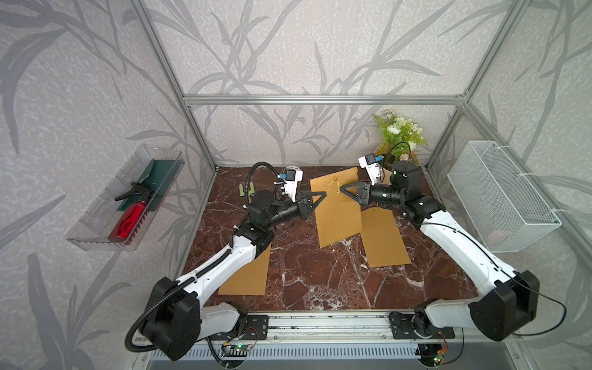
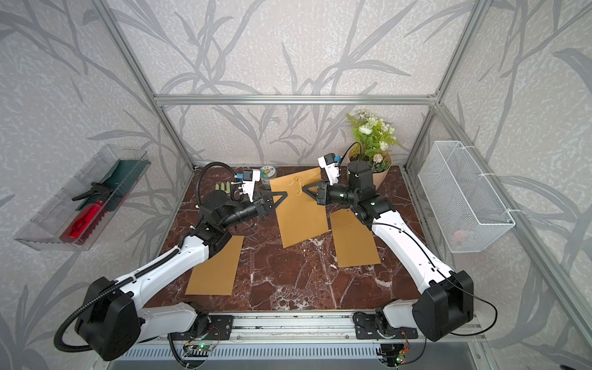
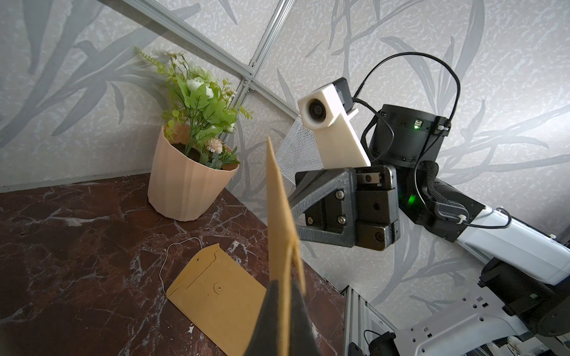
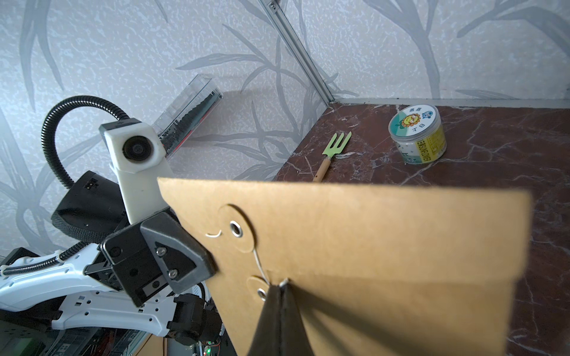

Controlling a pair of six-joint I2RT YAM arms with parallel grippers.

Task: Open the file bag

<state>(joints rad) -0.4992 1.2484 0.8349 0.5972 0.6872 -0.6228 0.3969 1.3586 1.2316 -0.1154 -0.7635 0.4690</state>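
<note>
**Location.** The file bag (image 1: 336,211) is held up over the table (image 1: 304,275) between the 2 arms. Its flap end points away from the robot's base, and its long axis runs from that far end back toward the base.

**Left claw** (image 1: 323,194): clenched on the bag's long edge on the left arm's side, level with the closure. In the left wrist view the sheet stands edge-on out of its fingers.

**Right claw** (image 4: 282,286): clenched, apparently on the string (image 4: 258,262) alone. The pinch is blurred in the right wrist view, so a nip of paper cannot be excluded.

**Governing relation.** The string runs from the upper button (image 4: 236,229) down past the lower button (image 4: 261,293) and straight into the right claw. That claw sits just beside the lower button, on the side toward the right arm. The right arm is the nearer of the 2 to the closure.

**Judgement.** The flap lies shut, and the unwinding looks nearly done. The next pull should lead the string away from the 2 buttons, with the left claw serving as anchor.
</note>
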